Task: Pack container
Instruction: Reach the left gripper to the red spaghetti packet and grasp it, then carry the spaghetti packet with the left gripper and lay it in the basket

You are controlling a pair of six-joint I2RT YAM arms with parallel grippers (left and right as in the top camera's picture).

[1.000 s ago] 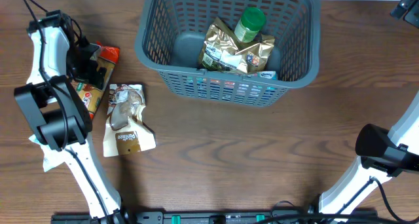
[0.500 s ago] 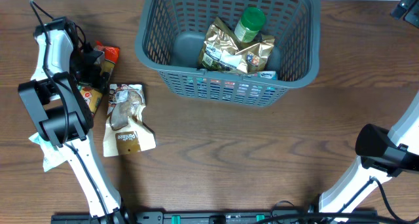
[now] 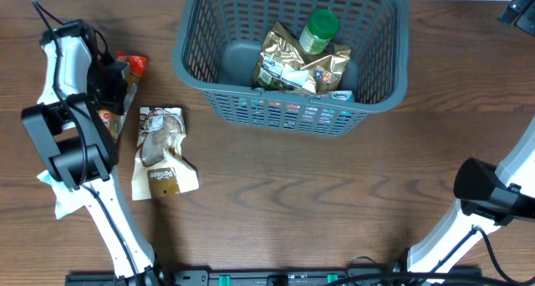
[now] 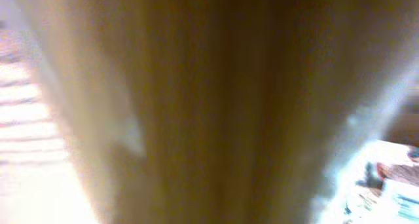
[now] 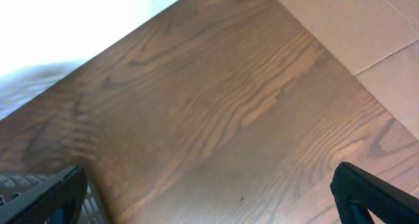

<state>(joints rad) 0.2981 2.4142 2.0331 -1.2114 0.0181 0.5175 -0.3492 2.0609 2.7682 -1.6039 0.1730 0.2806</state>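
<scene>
Overhead view: a wooden bench with 2 arms, 1 at the left edge and 1 at the near right corner.
Container: the grey-blue slotted basket stands upright at the far centre of the bench, well apart from both arm bases.
Container contents: gold foil packets lie on the bottom, and a green-capped bottle sits toward the far right of them.
Left arm: the left arm reaches along the left side toward the far edge.
Left end effector: the left end effector sits over an orange packet just left of the container. I cannot tell from overhead whether it is clenched on the packet or released.
Left wrist view: only a tan and brown blur, with a bright bluish patch at the near right corner; nothing can be made out.
Loose packet: a white and brown packet lies flat on the bench, near the orange packet and just right of the left arm.
Right arm: the right arm is folded at the near right.
Right end effector: the right end effector is released, its 2 dark fingertips spread wide with only bare bench between them.
Right wrist view: a corner of the container's lattice shows at the lower left, beside the fingertip there.
</scene>
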